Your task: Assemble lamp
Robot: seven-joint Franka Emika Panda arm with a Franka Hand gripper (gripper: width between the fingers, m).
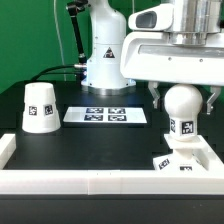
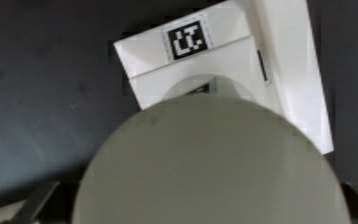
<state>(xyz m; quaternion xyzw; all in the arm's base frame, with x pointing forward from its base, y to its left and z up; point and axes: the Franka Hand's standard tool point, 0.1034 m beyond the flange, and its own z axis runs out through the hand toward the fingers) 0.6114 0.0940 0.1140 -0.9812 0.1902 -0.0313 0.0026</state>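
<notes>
Where the black table (image 1: 60,145) begins at the exterior view's left, the cone-shaped lamp shade (image 1: 39,105) stands alone. It is upright on its wide end, with a square tag on its near face. To its right the marker board (image 1: 106,116) lies flat on the table, and far behind that rises the robot arm's white pedestal (image 1: 104,55).

At the exterior view's right, the gripper (image 1: 182,98) hangs straight down around the round bulb (image 1: 183,104). Its fingers (image 1: 156,97) are spread wide, one on each side of the globe. A thin dark gap seems to show on either side, but they grip the bulb between them.

The bulb stands upright, neck down, on the flat square base (image 1: 181,160). The base is tucked into the near right corner of the white rail (image 1: 80,181) that borders the table. The wrist view looks down past the bulb's dome (image 2: 211,150) to the tagged base (image 2: 194,45) beneath.

The step in hand looks like seating the bulb in the base. To do it well, the fingers should press evenly on the widest part of the globe, so the smooth round surface cannot slip out. The wrist should stay plumb over the neck so that any turn does not tip the bulb. The rail corner should help stop the base from spinning. How deep the neck already sits cannot be told. The shade waits well apart.
</notes>
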